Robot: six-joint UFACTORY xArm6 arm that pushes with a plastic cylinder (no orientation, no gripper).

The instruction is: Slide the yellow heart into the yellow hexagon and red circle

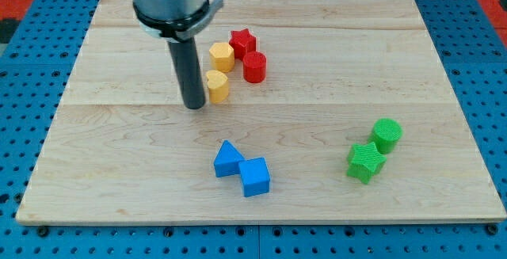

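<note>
The yellow heart (218,85) stands just left of the board's middle. My tip (194,106) is right beside it on the view's left, touching or nearly touching. The yellow hexagon (221,56) is just above the heart, a small gap between them. The red circle (254,66) is to the right of the hexagon and up-right of the heart. The dark rod runs up from my tip to the arm's grey end at the view's top.
A red star (242,40) sits above the red circle, next to the hexagon. A blue triangle (228,159) and blue cube (255,177) lie at bottom centre. A green circle (387,135) and green star (366,162) lie at the right. The wooden board (111,196) rests on a blue pegboard.
</note>
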